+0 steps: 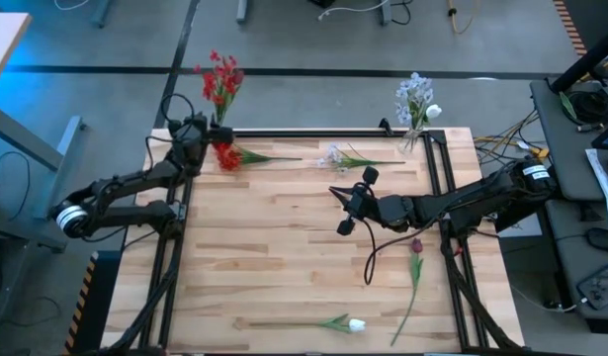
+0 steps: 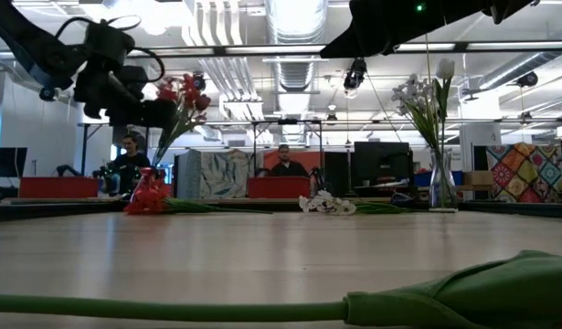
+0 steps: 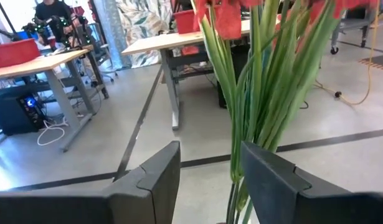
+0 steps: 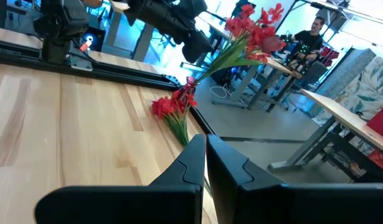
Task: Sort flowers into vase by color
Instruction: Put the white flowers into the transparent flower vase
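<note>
The left gripper (image 1: 207, 127) sits at the table's far left corner, just beside the red bunch already standing in the vase (image 1: 221, 81) there; its fingers (image 3: 155, 180) are spread apart with nothing between them, and the green stems (image 3: 260, 106) rise just ahead of the gap; the right gripper (image 1: 343, 208) hovers over the middle of the table (image 1: 264, 257), its fingers (image 4: 194, 163) pressed together on nothing

Outward from the left gripper, one red flower (image 1: 229, 156) lies on the wood just beside it, head towards the corner; a pale blue-white spray (image 1: 335, 156) lies further along the far edge; the pale flowers (image 1: 414, 104) with a white tulip stand in the other vase at the far right corner; a maroon tulip (image 1: 416, 247) lies near the right arm, and a white tulip (image 1: 355, 323) lies near the front edge

My judgement: the task is partway done, each vase holding its colour, four stems loose; the step in hand looks like the red group, with the lying red flower the nearest candidate; the next move calls for lowering the open left gripper over its thin stem, closing on it low, then lifting and tipping it upright into the crowded red vase without knocking the bunch
</note>
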`<act>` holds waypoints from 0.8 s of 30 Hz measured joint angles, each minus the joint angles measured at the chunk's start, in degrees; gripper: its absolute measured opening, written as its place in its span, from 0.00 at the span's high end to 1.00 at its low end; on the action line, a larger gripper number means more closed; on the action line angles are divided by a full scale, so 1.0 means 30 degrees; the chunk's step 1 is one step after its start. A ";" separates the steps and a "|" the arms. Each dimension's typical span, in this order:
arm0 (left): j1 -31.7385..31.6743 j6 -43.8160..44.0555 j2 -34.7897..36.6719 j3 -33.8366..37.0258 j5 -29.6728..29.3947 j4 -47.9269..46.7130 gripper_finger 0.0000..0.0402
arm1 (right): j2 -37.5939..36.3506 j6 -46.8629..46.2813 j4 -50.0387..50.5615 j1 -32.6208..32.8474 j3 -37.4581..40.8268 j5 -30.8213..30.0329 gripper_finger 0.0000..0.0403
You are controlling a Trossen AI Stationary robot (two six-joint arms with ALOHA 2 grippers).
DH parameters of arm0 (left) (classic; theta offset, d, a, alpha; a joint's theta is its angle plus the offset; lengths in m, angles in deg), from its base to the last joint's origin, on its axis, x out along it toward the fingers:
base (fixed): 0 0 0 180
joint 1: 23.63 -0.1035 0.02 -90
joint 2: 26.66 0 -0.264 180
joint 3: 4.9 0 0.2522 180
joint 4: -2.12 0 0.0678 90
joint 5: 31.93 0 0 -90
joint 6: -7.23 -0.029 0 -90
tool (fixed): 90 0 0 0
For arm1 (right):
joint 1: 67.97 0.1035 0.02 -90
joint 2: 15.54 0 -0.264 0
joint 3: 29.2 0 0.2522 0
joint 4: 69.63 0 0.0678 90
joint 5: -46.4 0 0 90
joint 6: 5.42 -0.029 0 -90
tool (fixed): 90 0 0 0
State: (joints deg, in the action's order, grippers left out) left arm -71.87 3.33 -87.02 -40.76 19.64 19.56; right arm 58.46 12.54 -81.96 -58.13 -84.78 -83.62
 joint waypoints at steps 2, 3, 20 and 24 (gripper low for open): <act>0.0204 -0.0026 0.0616 0.0097 0.0063 -0.0457 0.62 | 0.0000 0.0021 0.0007 -0.0003 0.0000 0.0061 0.98; 0.0353 -0.0142 0.0920 0.0161 0.0242 -0.0584 0.62 | 0.0000 0.0091 0.0017 -0.0006 0.0000 0.0188 0.98; 0.8526 -0.2010 0.4535 0.2623 0.6513 -0.0749 0.62 | 0.0007 -0.0704 0.2354 0.0009 0.0000 0.0992 0.98; 1.1878 -0.2044 0.4026 0.2705 0.6522 -0.0707 0.62 | 0.0015 -0.2739 0.5143 0.0009 0.0007 0.0992 0.95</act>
State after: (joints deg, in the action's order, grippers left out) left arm -36.23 -2.80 -74.95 -32.64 39.20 17.44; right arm 58.50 4.32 -66.53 -58.10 -84.76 -80.64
